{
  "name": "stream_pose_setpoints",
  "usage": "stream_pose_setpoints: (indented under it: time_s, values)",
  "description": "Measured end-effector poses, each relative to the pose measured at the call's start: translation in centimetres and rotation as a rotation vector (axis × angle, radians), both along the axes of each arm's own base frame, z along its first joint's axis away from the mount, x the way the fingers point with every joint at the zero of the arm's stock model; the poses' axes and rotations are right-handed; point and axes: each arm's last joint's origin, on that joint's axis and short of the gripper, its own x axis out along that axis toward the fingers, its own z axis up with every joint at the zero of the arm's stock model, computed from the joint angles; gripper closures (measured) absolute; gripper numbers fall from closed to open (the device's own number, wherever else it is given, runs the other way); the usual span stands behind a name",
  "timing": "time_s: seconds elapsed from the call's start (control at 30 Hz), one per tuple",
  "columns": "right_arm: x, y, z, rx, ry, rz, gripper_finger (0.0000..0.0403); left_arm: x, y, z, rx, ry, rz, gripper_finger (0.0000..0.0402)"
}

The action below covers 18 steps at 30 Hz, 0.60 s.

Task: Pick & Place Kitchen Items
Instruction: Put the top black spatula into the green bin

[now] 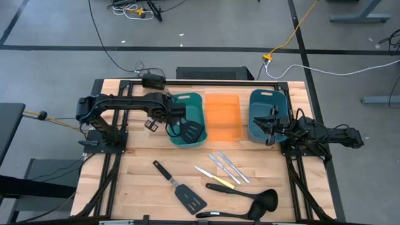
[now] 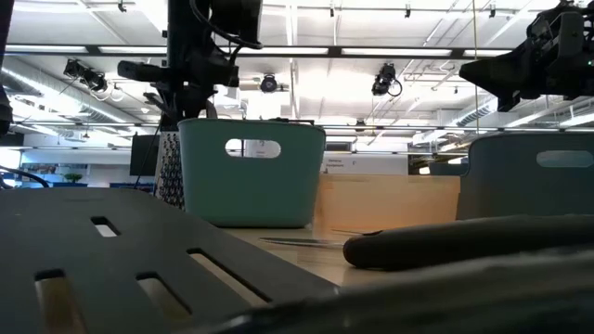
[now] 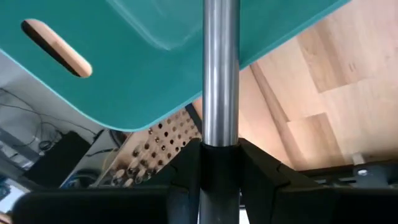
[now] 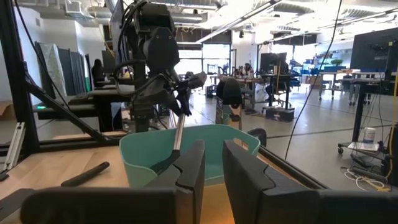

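I see the left gripper [image 1: 167, 114] at the left teal bin [image 1: 199, 100], its fingers [image 3: 261, 168] clamped on the steel handle of a slotted spatula [image 1: 191, 131]. The spatula's black blade sits down inside that bin, near its front wall, while the handle runs up and out toward the gripper.

My right gripper [image 1: 267, 122] hangs over the right teal bin [image 1: 282, 100], on the far side of the orange bin [image 1: 223, 100] from the left teal bin. Its fingers [image 4: 245, 171] stand a narrow gap apart with nothing between them.

The rest of the utensils lie on the table [image 1: 137, 181] in front of the bins. A second spatula [image 1: 181, 187] lies in front of the left teal bin. Right of it are two silver knives [image 1: 226, 165], side by side, then a yellow-handled knife [image 1: 214, 177] just beside them. A ladle [image 1: 247, 194] lies further forward, and another ladle [image 1: 215, 214] lies at the table's front edge.
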Motion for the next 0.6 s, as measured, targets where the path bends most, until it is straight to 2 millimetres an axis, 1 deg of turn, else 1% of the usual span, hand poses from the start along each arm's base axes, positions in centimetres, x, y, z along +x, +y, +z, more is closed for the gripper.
stream_pose_setpoints:
  time_s: [0.13, 0.3, 0.37, 0.5, 0.6]
  values:
    - [0.00, 0.00, 0.01, 0.000, -0.001, 0.000, 0.0334, 0.02, 0.15, -0.05, -0.039, -0.008, 0.003, 0.0316]
    - [0.00, 0.00, 0.01, 0.000, -0.001, 0.000, 0.0334, -0.02, 0.35, -0.06, -0.042, -0.009, 0.014, 0.0315]
    - [0.00, 0.00, 0.01, 0.000, -0.001, 0.000, 0.0334, -0.02, 0.35, -0.06, -0.041, -0.010, 0.016, 0.0292]
    - [0.00, 0.00, 0.01, 0.000, -0.001, 0.000, 0.0334, -0.02, 0.39, -0.05, -0.027, -0.012, 0.022, 0.0218]
    - [0.00, 0.00, 0.02, 0.000, -0.002, 0.000, 0.0334, -0.05, 0.44, -0.02, -0.006, -0.012, 0.033, 0.0189]
